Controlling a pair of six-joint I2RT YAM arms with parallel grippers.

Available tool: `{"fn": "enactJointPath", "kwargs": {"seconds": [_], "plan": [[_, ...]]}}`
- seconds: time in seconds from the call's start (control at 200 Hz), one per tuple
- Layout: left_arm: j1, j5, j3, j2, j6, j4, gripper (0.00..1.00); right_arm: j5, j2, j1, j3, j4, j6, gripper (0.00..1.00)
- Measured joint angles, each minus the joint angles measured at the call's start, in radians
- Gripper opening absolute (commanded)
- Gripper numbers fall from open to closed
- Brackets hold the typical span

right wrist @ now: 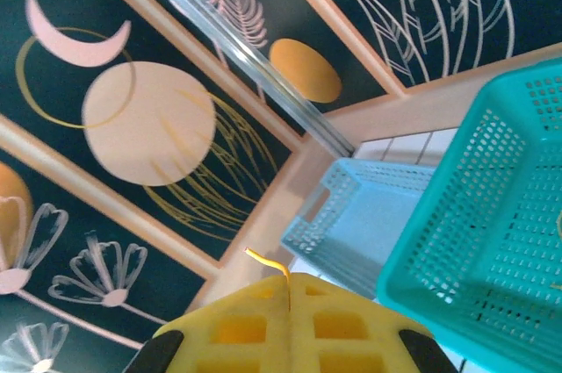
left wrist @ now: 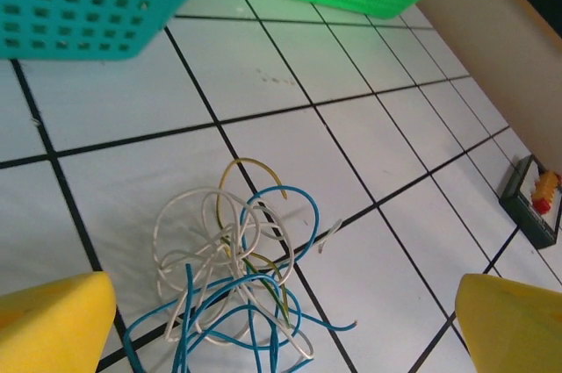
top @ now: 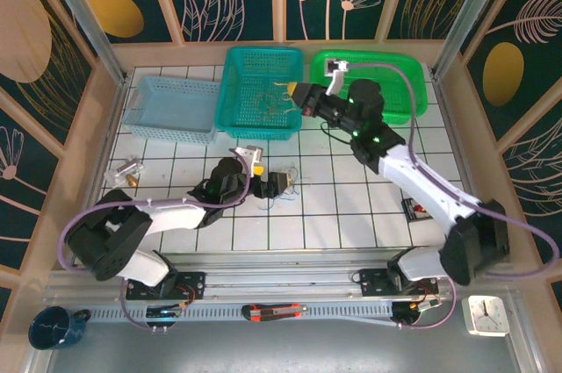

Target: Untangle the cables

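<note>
The cables (left wrist: 230, 275) lie as a loose tangle of blue, white and one brownish-yellow wire on the white tiled table, seen close in the left wrist view. My left gripper (left wrist: 281, 338) stands open just above them, its yellow fingers (left wrist: 54, 325) wide apart on either side and touching nothing. From above, the tangle (top: 295, 187) sits right at the left gripper's (top: 279, 182) tip. My right gripper (right wrist: 290, 290) is shut on a thin yellow wire (right wrist: 266, 262) whose short end sticks up between the pads. That gripper (top: 295, 90) hovers over the teal basket (top: 230, 92).
A light blue basket (top: 171, 108), the teal basket and a green basket (top: 386, 64) line the back of the table. A small black and red block (top: 414, 209) lies right of centre, a metal piece (top: 127, 171) at the left. Wooden walls enclose the table.
</note>
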Motion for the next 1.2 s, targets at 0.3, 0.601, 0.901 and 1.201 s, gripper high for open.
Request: {"fn": "enactJointPath", "kwargs": {"seconds": [0.3, 0.601, 0.901, 1.201], "plan": [[0.0, -0.212, -0.018, -0.176, -0.076, -0.164, 0.99, -0.003, 0.311, -0.039, 0.195, 0.0, -0.009, 0.0], [0.121, -0.346, 0.022, -0.323, -0.159, -0.319, 0.99, -0.035, 0.624, -0.056, 0.462, 0.018, 0.027, 0.08], [0.16, -0.355, 0.101, -0.325, -0.162, -0.352, 0.99, -0.085, 0.803, -0.079, 0.648, 0.013, 0.055, 0.46], [0.161, -0.338, 0.113, -0.263, -0.174, -0.351, 0.99, -0.121, 0.652, -0.083, 0.489, 0.014, 0.042, 0.46]]}}
